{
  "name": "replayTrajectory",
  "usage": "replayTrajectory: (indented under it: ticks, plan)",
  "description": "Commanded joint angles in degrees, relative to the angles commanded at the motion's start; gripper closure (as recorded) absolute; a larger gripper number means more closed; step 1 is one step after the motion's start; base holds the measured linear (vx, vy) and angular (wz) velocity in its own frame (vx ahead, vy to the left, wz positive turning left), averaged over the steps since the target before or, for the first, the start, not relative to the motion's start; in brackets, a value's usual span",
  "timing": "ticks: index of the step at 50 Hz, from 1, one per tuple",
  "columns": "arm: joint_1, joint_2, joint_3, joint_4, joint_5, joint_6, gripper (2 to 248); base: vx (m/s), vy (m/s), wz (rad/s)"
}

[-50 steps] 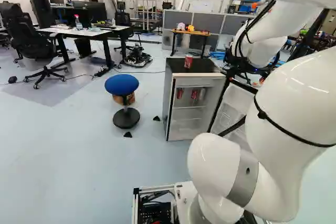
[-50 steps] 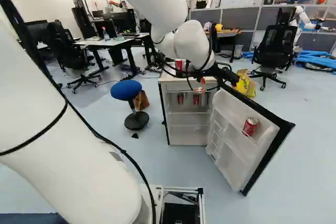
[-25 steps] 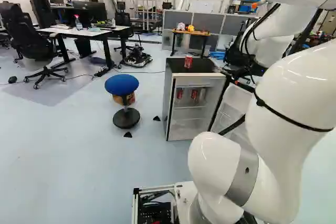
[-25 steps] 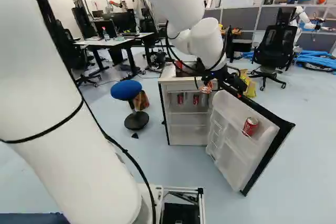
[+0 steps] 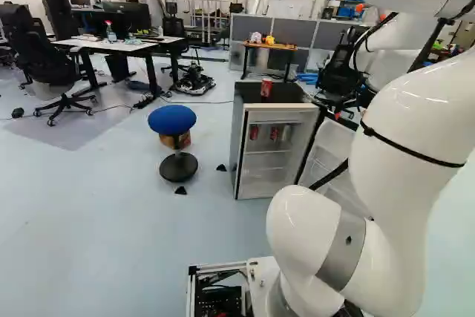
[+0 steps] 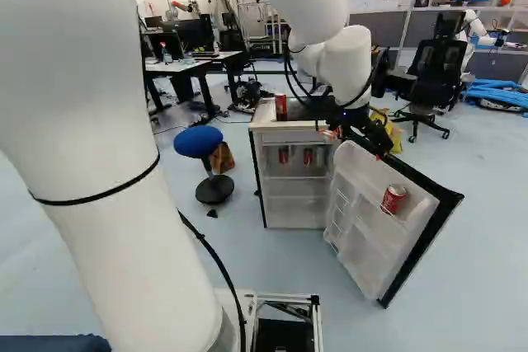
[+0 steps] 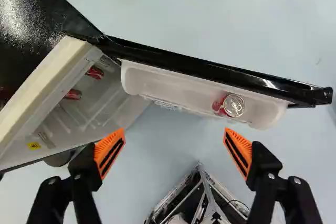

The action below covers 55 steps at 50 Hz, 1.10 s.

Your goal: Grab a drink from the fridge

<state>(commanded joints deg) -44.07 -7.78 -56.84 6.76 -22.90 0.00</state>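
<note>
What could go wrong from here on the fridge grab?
The open gripper could catch the shelf wall in front of the door can. Pushing on the open door might swing it and shift the can. The arm's cables also loop close to the can on top of the fridge in the right base view, so could snag it.
</note>
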Motion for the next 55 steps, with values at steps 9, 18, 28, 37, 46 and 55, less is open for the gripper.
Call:
replayTrajectory:
  ticks: [9, 18, 28, 37, 46, 55]
  plan:
    - [-0.78, -2.4, -2.7, 1.57, -1.11, 0.0, 3, 0.0, 0.0, 0.0]
    - [-1.53, -4.78, -5.44, 1.57, -1.11, 0.0, 3, 0.0, 0.0, 0.0]
    - [-2.31, -7.4, -8.53, 1.57, -1.11, 0.0, 3, 0.0, 0.0, 0.0]
    - [-2.96, -9.67, -11.28, 1.57, -1.11, 0.0, 3, 0.0, 0.0, 0.0]
    - [-3.56, -11.99, -14.14, 1.57, -1.11, 0.0, 3, 0.0, 0.0, 0.0]
    - [-4.11, -14.32, -17.06, 1.57, -1.54, 0.0, 3, 0.0, 0.0, 0.0]
